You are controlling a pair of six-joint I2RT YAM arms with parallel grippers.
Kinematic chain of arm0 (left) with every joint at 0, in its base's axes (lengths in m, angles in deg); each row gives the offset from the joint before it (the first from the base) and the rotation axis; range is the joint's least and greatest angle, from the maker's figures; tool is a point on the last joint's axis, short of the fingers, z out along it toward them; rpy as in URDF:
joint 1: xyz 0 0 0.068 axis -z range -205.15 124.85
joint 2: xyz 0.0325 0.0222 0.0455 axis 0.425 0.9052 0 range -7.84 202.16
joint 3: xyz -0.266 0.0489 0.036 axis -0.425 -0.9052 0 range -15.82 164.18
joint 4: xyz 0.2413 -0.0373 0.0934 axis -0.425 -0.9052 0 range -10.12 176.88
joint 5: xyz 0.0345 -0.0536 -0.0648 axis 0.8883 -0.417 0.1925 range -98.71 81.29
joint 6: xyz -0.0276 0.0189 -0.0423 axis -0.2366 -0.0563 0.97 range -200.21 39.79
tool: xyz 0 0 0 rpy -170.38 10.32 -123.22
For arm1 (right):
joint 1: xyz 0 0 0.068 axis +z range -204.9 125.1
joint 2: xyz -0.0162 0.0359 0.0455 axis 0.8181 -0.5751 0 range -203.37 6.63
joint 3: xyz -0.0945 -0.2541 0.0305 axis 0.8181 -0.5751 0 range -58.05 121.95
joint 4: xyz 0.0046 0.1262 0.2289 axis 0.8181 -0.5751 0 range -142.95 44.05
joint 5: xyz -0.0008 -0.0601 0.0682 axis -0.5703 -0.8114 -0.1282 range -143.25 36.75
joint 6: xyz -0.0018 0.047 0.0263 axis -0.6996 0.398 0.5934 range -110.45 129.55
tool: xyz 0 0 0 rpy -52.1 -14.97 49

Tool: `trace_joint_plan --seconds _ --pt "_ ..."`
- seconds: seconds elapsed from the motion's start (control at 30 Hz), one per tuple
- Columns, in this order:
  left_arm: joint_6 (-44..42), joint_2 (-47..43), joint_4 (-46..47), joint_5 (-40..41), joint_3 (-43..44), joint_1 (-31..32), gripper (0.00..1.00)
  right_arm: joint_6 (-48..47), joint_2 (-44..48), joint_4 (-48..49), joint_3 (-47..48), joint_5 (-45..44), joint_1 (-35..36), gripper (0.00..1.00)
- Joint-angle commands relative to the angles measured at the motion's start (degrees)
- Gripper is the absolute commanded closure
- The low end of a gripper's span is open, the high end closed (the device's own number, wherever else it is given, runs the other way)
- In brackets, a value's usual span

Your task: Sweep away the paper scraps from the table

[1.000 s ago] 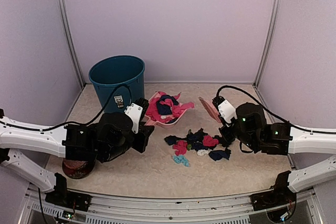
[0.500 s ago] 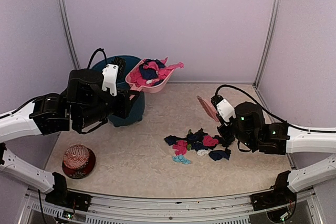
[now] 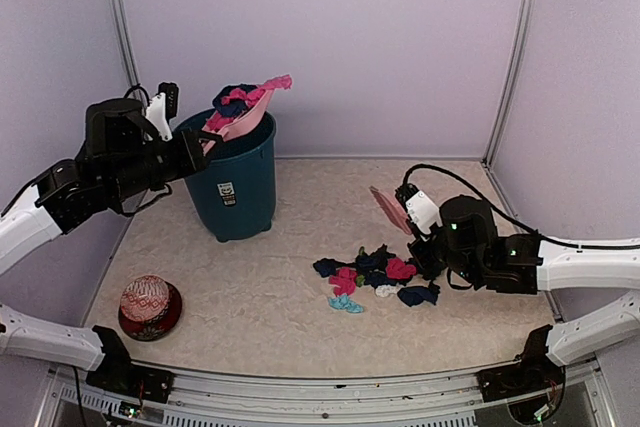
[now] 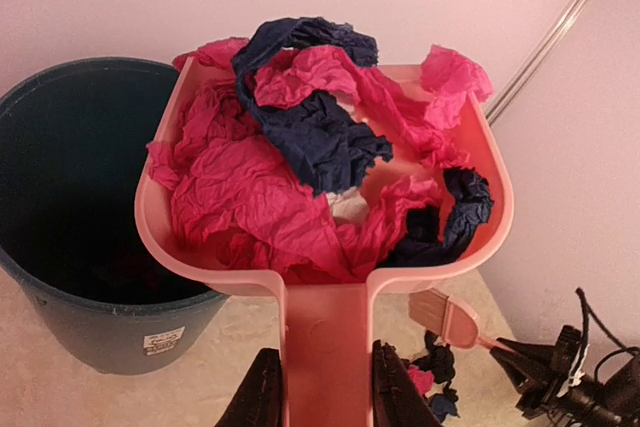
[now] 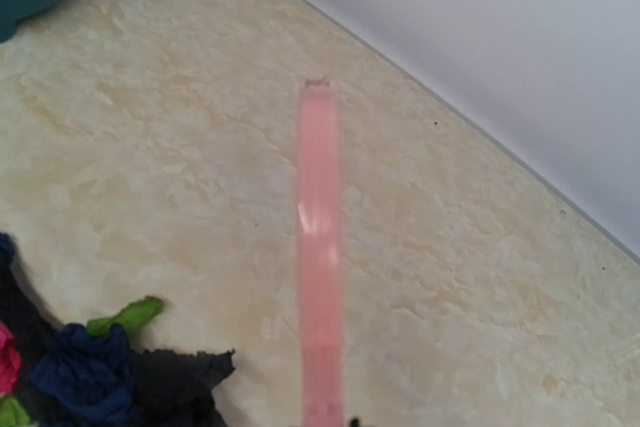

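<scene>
Patterned ball in its bowl (image 3: 150,307): sits at the near left of the table (image 3: 280,327), well apart from the work and with no part in the sweep.

Left gripper (image 4: 325,392): clenched on the handle of the pink dustpan (image 4: 325,317). The wrist view shows a finger pressed against each side of the handle, and the arm is raised high to reach bin height.

Dustpan load: magenta and dark blue paper scraps (image 4: 250,197) are heaped in the pan, with a few hanging over the front lip. The mouth is higher than the handle, which likely keeps the load from sliding out early.

Bin (image 3: 240,197): teal and upright at the back left, with the pan above its rim. Tipping the mouth down over the opening looks like the step in hand.

Scraps on the table (image 3: 375,272): a loose cluster of black, blue, magenta, teal and white lies right of centre, not yet collected.

Brush (image 3: 388,209): pink and slanted, at the far edge of that cluster.

Right gripper (image 3: 415,232): clamped on the brush handle, just right of the cluster. It is probably parked there until the pan is free for another pass.

Risk: overhanging scraps could drop outside the bin.
</scene>
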Motion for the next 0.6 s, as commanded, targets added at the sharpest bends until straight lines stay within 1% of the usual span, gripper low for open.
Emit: trace_joint_plan --seconds 0.0,0.13,0.23,0.33,0.47,0.57 --pt "7.1 -2.0 6.7 -15.0 -2.3 -7.0 1.00 -0.2 -0.5 2.6 0.7 0.5 -0.6 1.00" --pt "14.7 -2.3 13.3 -26.0 -6.0 -14.0 1.00 -0.1 -0.7 2.8 0.5 0.5 -0.7 1.00" --pt "20.6 -2.1 18.5 -31.8 -9.1 -17.3 1.00 0.1 -0.8 2.8 0.3 0.5 -0.8 1.00" --pt "26.8 -2.4 24.5 -35.2 -12.6 -19.5 1.00 0.2 -0.8 2.9 0.1 0.6 -0.8 1.00" --pt "35.2 -2.4 32.4 -37.7 -17.3 -21.4 1.00 0.4 -1.0 3.5 -0.2 1.1 -0.9 1.00" --pt "43.5 -2.3 40.8 -39.4 -21.6 -22.7 1.00 0.6 -1.4 3.5 -0.3 1.3 -0.9 1.00"
